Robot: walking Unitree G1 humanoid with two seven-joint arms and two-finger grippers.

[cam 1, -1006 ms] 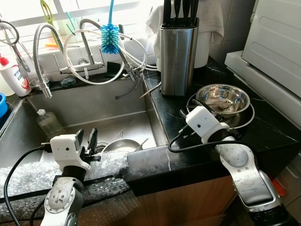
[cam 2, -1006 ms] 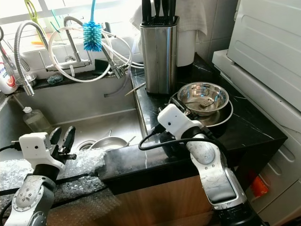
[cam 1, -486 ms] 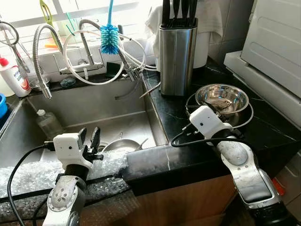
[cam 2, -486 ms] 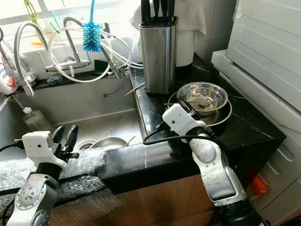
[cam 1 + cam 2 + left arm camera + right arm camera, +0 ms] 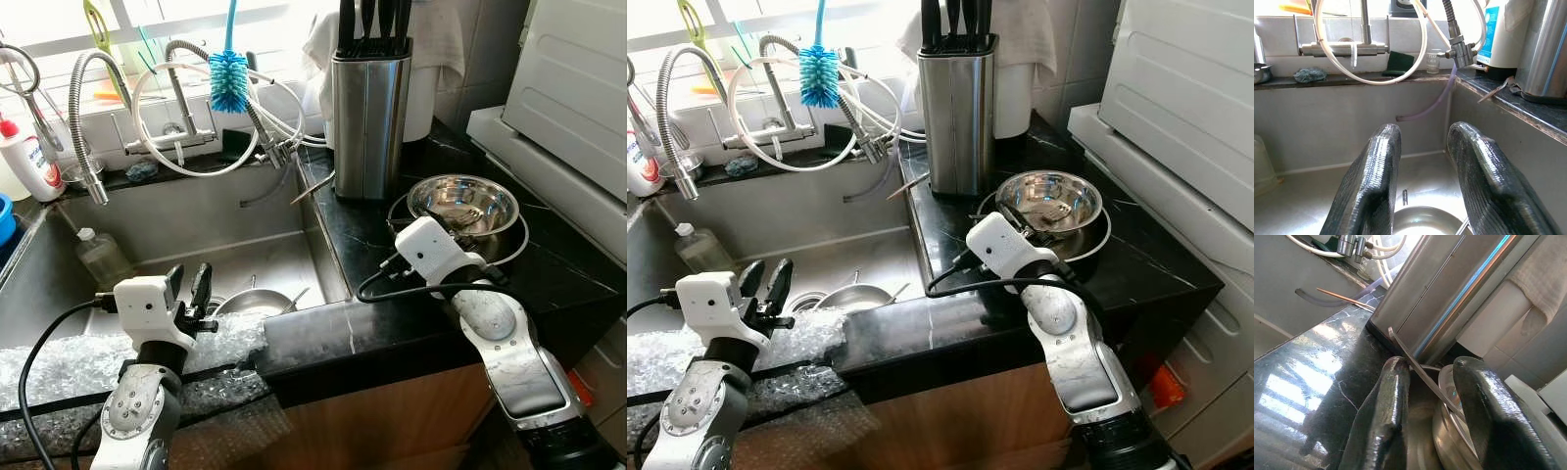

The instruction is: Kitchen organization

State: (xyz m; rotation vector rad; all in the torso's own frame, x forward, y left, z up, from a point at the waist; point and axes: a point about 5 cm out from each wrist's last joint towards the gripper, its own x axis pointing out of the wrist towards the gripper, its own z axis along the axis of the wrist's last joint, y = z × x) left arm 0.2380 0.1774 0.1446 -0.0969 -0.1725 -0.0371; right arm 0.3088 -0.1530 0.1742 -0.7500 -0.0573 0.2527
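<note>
Steel bowl [image 5: 462, 204] sitting on a plate [image 5: 517, 246] on the black counter [image 5: 372, 245], just ahead of the right gripper [image 5: 1430, 406] and slightly to its far side. Utensil handle [image 5: 1420, 374] sticking out over the bowl's rim, running straight through the gap between the two black fingers [image 5: 1383, 416], knife block [image 5: 368, 108] standing just beyond. Fingers spread apart, nothing pinched yet; handle passing between them, cannot tell from here whether it touches either pad.

Looks like the reach-and-line-up stage of clearing the counter: approach made, grasp not yet done. Next move probably calls for easing forward a touch so the handle sits deeper between the pads, then closing squarely on that thin strip of metal. Thin and slick, likely to twist or slide if caught near the tip; bowl may rock or scrape on the plate if the handle gets levered sideways. Block close behind, so little room to overshoot.

Over on the other side, left gripper [image 5: 1422, 161] hovering above the sink [image 5: 186, 211], fingers parted and empty, a small pan [image 5: 253, 303] lying below and just ahead of it in the basin. Bubble wrap [image 5: 69, 362] spread over the near edge under that arm. Tap hoses [image 5: 186, 108] looped well beyond
</note>
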